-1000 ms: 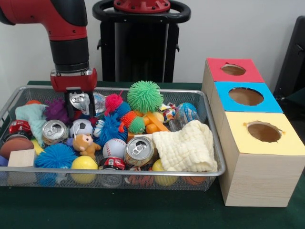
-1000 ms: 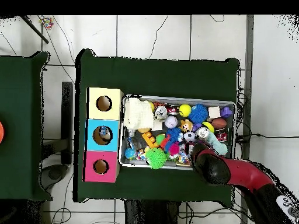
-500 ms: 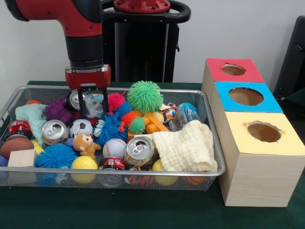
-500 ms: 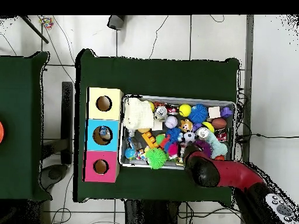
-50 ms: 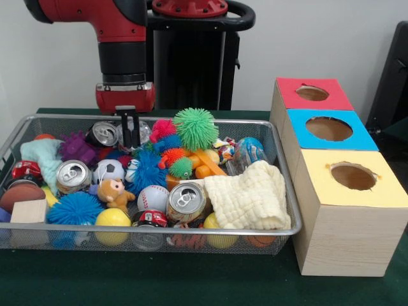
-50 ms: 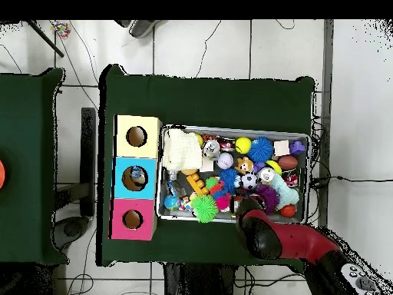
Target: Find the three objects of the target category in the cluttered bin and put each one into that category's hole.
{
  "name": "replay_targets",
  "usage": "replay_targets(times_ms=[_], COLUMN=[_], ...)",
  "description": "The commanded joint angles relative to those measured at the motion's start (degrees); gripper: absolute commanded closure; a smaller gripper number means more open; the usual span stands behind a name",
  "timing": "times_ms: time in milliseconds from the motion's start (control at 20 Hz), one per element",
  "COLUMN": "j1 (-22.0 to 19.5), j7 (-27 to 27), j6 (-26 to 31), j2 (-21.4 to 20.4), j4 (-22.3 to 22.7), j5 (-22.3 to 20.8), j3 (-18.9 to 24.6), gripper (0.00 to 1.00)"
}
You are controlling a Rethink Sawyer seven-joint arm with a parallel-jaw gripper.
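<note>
Inside blue box's hole (image 6: 137,177), item visible from overhead only.

The gripper (image 5: 129,131) has shifted along the bin's (image 5: 280,167) far side

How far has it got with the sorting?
Something seems to lie inside the blue hole, so perhaps one item is sorted; the red hole and yellow hole look empty. The gripper hangs over the bin; whether it holds anything, I cannot tell. The bin is crowded, so most is left.
</note>
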Motion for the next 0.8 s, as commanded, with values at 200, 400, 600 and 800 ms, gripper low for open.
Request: replay_targets(times_ms=[200,400,600,800], j1=[-2.8,-4.5,-6.7,-7.7], j7=[4.0,2.3,0.6,-1.0], j6=[3.9,6.4,12.1,19.3], j2=[2.6,2.5,-3.2,-8.3], j4=[-0.6,-1.4,1.2,0.9], j5=[-1.4,-1.1,1.7,6.2], j3=[1.0,2.9,6.0,9.4], gripper=[1.0,1.0,1.0,1.0])
